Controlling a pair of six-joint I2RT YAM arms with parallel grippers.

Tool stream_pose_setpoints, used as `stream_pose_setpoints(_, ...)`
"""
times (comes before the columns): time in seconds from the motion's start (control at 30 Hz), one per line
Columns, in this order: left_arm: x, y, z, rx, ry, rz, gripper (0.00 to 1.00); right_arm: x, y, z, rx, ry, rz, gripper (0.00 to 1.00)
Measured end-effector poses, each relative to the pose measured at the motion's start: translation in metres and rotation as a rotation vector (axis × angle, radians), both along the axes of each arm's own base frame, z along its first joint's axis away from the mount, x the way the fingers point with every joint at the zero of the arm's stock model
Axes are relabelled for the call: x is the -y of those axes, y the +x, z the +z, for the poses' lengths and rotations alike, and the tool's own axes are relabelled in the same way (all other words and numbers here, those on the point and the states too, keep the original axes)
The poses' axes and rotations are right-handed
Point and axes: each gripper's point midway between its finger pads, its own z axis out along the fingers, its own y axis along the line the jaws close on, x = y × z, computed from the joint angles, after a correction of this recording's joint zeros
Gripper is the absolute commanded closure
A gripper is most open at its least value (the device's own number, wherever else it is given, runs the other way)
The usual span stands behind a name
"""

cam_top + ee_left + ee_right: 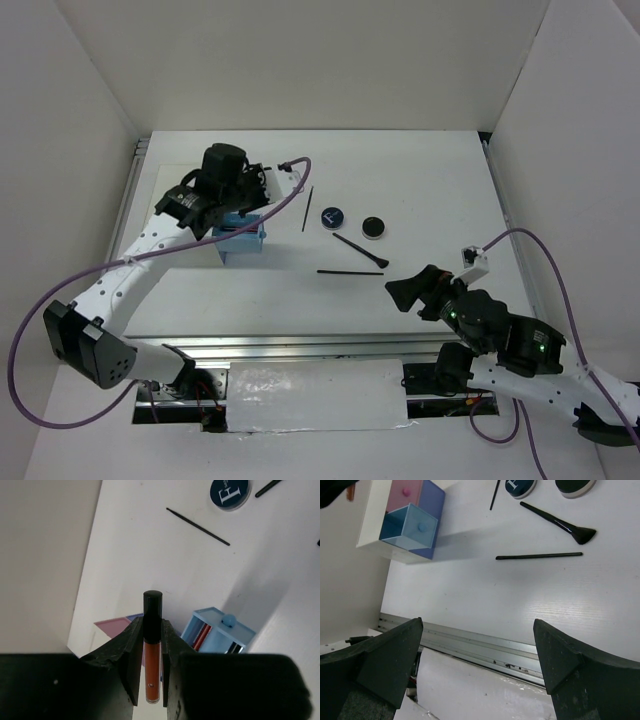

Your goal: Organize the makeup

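Left jaws: I see them clamped on a lip gloss tube (152, 652), lower centre; open blue drawer (216, 630) just right.
Right jaws: wide apart, over the counter (520, 600).

Glossy clear-plastic lip gloss tube (152, 665), matt black fingers (131, 655), translucent blue plastic drawer (217, 630), smooth white table (150, 555)

One mark to read here — a white capital, prob. an H, on the blue-topped compact (229, 491), tilted in the left wrist view. Top view: just a pale speck, too small. Right wrist view cuts it off at the edge — nothing else legible.
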Motion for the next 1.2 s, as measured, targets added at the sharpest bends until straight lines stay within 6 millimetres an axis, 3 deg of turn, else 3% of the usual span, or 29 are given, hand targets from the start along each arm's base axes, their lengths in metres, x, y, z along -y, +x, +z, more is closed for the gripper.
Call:
stream_pose_setpoints(0.13,0.000,0.011,0.005,0.017,-0.021,-0.055,1.00,-0.003,0.000,-0.001,-0.002,-0.013,0.008,0.00)
stream_pose_setpoints(0.33,-0.011,0.024,-0.024,-0.066,-0.039,-0.083,1.00,-0.006,0.002,-0.003,-0.005,-0.028,0.009,0.00)
stream_pose_setpoints(0.67,-0.019,0.024,-0.045,-0.147,-0.121,-0.108,1.00,-0.015,0.007,-0.005,-0.007,-0.057,0.014,0.00)
stream_pose_setpoints(0.8,-0.018,0.017,-0.063,-0.197,-0.150,-0.106,0.99,-0.018,0.009,-0.005,-0.006,-0.062,0.016,0.00)
stream_pose_setpoints(1.0,-0.026,0.008,-0.094,-0.268,-0.160,-0.061,0.90,-0.020,0.010,-0.006,-0.004,-0.069,0.018,0.00)
stream_pose_setpoints(1.2,-0.035,0.010,-0.086,-0.209,-0.165,-0.014,0.76,-0.022,0.011,-0.008,-0.009,-0.080,0.018,0.00)
